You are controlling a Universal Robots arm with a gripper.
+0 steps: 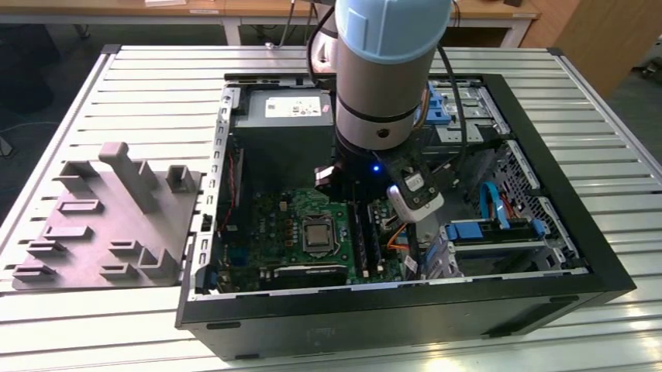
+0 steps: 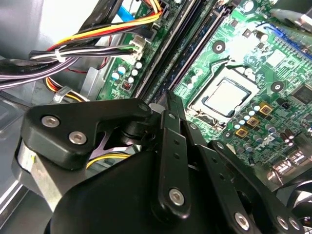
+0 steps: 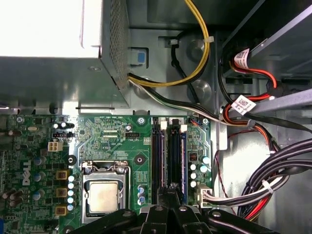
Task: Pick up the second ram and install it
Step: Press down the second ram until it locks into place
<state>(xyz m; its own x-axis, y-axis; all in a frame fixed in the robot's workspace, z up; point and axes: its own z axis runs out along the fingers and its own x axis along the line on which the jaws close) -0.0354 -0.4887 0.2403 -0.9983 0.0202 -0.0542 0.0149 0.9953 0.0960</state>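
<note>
The open computer case [image 1: 579, 256] lies on the table with the green motherboard [image 3: 112, 131] facing up. A dark ram stick [image 3: 175, 156] stands in one of the long black memory sockets [image 3: 157, 156]. It also runs beside the sockets in the second wrist view [image 2: 187, 61]. My gripper [image 3: 170, 191] is down inside the case, its fingertips together by that stick [image 2: 166, 97]. The jaws look shut. I cannot tell whether they pinch the stick or only rest on its top edge. In the exterior view the gripper [image 1: 360, 208] is largely covered by the wrist.
A grey moulded tray [image 1: 108, 225] with upright posts lies at the exterior view's left. The processor socket [image 3: 103, 195] sits beside the memory sockets. Cable bundles [image 3: 273, 185] and the power supply [image 1: 284, 124] crowd the case. Drive bays with blue clips [image 1: 486, 229] fill the exterior view's right.
</note>
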